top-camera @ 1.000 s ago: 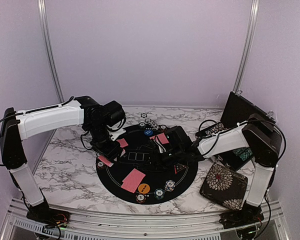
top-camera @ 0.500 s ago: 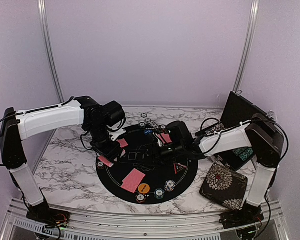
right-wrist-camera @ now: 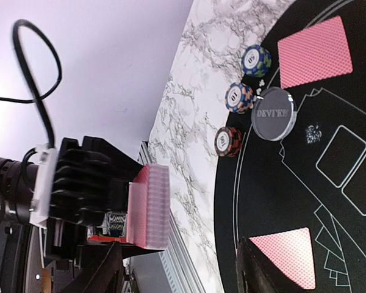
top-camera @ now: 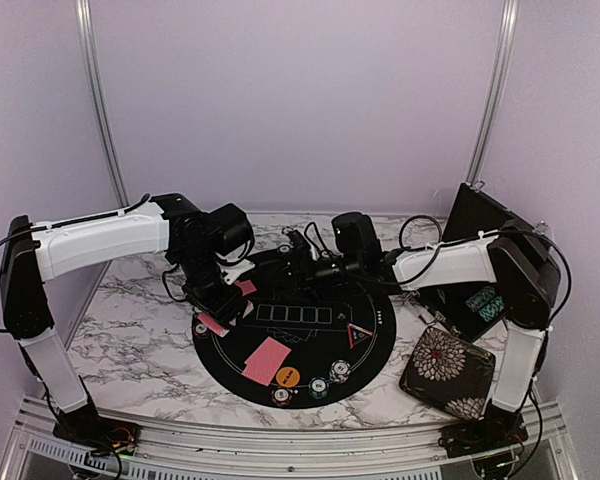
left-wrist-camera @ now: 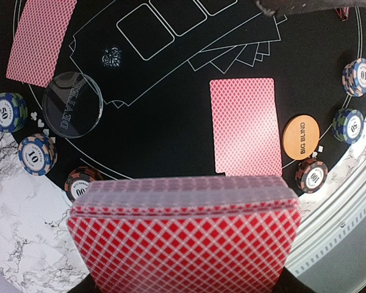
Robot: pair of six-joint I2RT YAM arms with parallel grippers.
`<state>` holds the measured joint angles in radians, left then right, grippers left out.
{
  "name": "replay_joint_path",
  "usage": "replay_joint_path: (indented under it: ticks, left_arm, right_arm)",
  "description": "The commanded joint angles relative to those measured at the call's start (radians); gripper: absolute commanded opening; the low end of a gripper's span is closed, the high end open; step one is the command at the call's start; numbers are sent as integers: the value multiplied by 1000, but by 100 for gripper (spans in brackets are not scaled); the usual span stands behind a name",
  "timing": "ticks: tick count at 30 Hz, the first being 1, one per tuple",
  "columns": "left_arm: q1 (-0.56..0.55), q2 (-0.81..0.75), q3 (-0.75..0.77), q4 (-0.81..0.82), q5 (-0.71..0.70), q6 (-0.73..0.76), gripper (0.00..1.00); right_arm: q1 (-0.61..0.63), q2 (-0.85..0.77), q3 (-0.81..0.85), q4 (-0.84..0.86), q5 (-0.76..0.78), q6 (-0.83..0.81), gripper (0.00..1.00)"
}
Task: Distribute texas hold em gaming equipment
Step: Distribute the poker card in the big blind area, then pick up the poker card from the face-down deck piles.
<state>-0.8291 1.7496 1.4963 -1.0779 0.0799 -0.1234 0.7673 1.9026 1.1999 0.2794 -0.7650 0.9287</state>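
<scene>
My left gripper (top-camera: 220,305) is shut on a deck of pink-red-backed cards (left-wrist-camera: 183,238) and holds it over the left edge of the round black mat (top-camera: 380,345). One card (left-wrist-camera: 244,125) lies face down beside the orange BIG BLIND disc (left-wrist-camera: 301,137). Another card (left-wrist-camera: 39,39) lies by the clear dealer disc (left-wrist-camera: 72,110). Chip stacks sit on the mat's left rim (left-wrist-camera: 36,154) and near rim (left-wrist-camera: 348,125). The red-edged triangle (top-camera: 358,335) lies right of centre. My right gripper (top-camera: 292,268) (right-wrist-camera: 177,262) is open and empty above the mat's far side. Its view shows the deck (right-wrist-camera: 149,207).
A floral square pouch (top-camera: 447,372) lies at the front right. An open black case (top-camera: 480,235) stands at the back right. More chips (top-camera: 298,243) sit beyond the mat's far edge. A metal rail (top-camera: 280,440) runs along the near table edge.
My right gripper has drawn back from the middle of the mat to its far side, uncovering the printed card outlines. The left gripper with the deck has barely moved.
</scene>
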Motion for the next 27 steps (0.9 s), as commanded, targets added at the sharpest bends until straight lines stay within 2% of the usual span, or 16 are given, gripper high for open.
replay_joint_path:
  ticks: [1, 12, 27]
  left_arm:
    - [-6, -15, 25, -10, 15, 13, 44]
    - [-16, -18, 25, -10, 21, 16, 44]
    - [-18, -18, 31, -9, 22, 17, 44]
  right_arm:
    - [12, 46, 42, 56, -51, 62, 61]
    - [63, 124, 50, 212, -116, 185, 59]
    - [101, 196, 56, 339, -141, 277, 57]
